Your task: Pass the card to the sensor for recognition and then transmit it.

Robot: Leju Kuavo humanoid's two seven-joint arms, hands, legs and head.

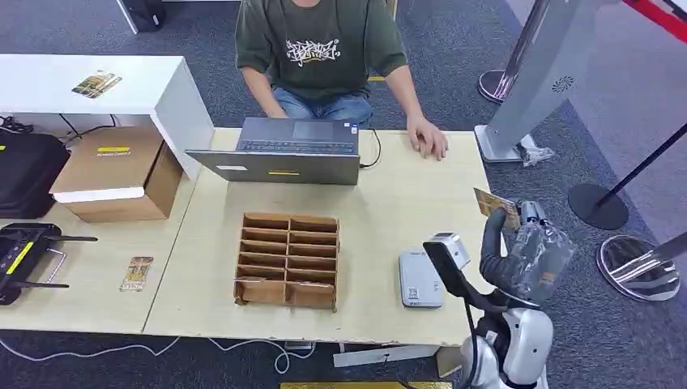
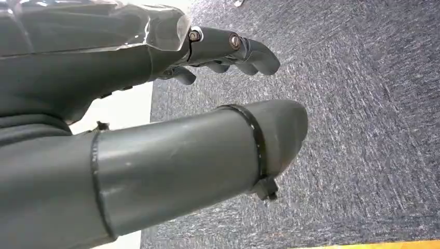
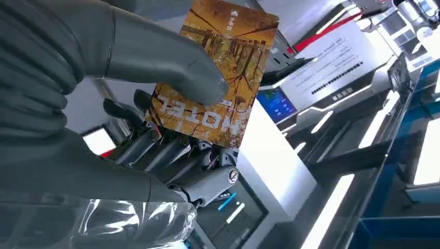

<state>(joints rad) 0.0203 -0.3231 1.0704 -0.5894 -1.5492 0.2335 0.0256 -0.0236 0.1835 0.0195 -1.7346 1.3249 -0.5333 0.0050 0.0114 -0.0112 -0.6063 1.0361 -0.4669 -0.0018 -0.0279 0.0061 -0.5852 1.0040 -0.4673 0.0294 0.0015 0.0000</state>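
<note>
1. At the far left of the head view, a black case is seen beside a cardboard box, with a white counter behind them.
2. A spare card lies flat on the left table, well apart from the organizer.
3. A brown divided organizer is placed near the middle of the main table; a laptop stands behind it, with a person seated at it.
4. A white sensor lies flat just right of the organizer, near the front edge.
5. The card is held up by the right hand over the table's right edge, to the right of the sensor and apart from it.
6. In the right wrist view the card is seen pinched between the thumb and the fingers behind it.
7. The left hand is seen in its wrist view over grey carpet; nothing is held, and its fingers are curled loosely, apart from the thumb.
</note>
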